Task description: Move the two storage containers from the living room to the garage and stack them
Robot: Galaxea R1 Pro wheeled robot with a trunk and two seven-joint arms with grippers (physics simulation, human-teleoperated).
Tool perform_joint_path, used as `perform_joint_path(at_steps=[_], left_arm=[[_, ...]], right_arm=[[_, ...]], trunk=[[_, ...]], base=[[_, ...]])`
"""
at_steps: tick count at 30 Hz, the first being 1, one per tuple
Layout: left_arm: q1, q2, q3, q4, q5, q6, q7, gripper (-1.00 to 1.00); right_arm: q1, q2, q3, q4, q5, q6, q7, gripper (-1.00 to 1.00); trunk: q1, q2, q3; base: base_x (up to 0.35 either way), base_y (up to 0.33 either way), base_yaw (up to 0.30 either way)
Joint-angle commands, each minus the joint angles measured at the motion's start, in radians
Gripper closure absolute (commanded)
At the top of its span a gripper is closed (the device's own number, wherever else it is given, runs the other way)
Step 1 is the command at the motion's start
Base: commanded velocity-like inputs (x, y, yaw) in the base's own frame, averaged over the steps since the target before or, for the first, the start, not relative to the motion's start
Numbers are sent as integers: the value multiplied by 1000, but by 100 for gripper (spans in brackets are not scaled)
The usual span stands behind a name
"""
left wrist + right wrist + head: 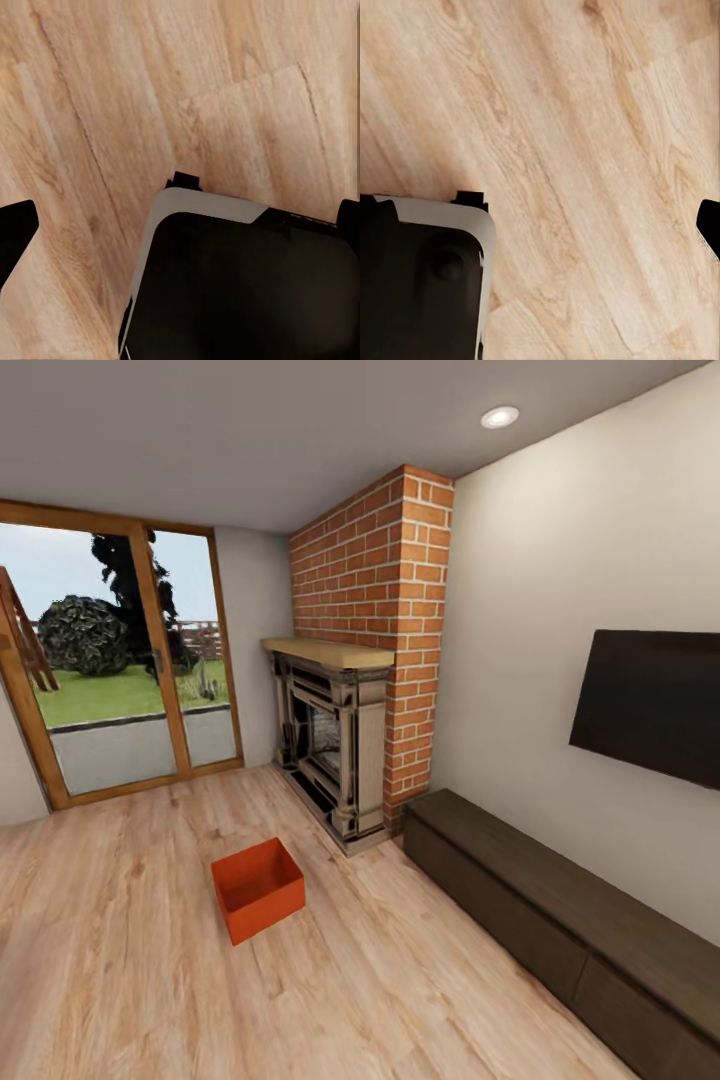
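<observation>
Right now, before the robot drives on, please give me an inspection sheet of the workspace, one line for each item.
Surface: light wood-plank floor, bare around the bin.
Job's things: one orange-red storage container sits upright and open-topped on the planks, in front of the fireplace.
Clutter: nothing seen.
Grippers: left pincer and right pincer hang over planks; the fingertips at the frame edges stand far apart, nothing between them.
Cables: nothing seen.
Surroundings: brick chimney, wood-framed glass doors, dark wall screen above a long dark low cabinet, ceiling light.
</observation>
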Motion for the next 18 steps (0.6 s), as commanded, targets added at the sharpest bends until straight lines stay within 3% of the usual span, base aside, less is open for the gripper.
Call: perform_joint_path(at_steps=[1,18], left_arm=[[0,0,5,0,3,0,1,-100],[0,0,5,0,3,0,1,-100]], right_arm=[[-1,0,6,3,-1,-7,-3,-100],[-1,2,6,4,-1,-11,-3,-100]], trunk=[[1,-1,0],[1,-1,0]], base=[[323,0,0],[323,0,17]])
